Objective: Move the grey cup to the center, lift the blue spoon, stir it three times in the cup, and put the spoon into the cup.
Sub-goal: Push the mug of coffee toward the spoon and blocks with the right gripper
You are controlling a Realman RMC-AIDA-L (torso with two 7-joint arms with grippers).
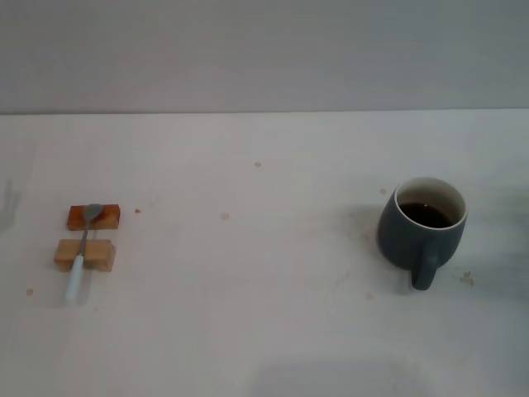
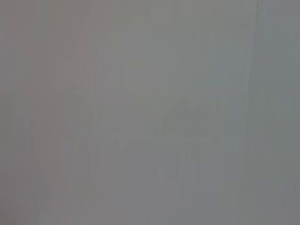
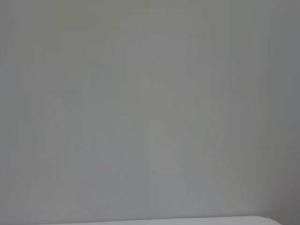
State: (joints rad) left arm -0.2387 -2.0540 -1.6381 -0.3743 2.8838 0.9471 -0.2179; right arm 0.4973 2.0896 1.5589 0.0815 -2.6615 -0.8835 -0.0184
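A pale tabletop (image 1: 264, 331) with scattered small stains extends to a plain grey wall. The grey cup (image 1: 421, 227) stands upright on the right side, handle toward the robot, holding dark liquid. The blue spoon (image 1: 83, 248) lies well apart on the left, its metal bowl resting on a reddish wooden block (image 1: 93, 217) and its shaft across a lighter wooden block (image 1: 83, 255). Neither end effector appears in any view, so their state cannot be determined; both wrist views show apparently only blank grey surface.
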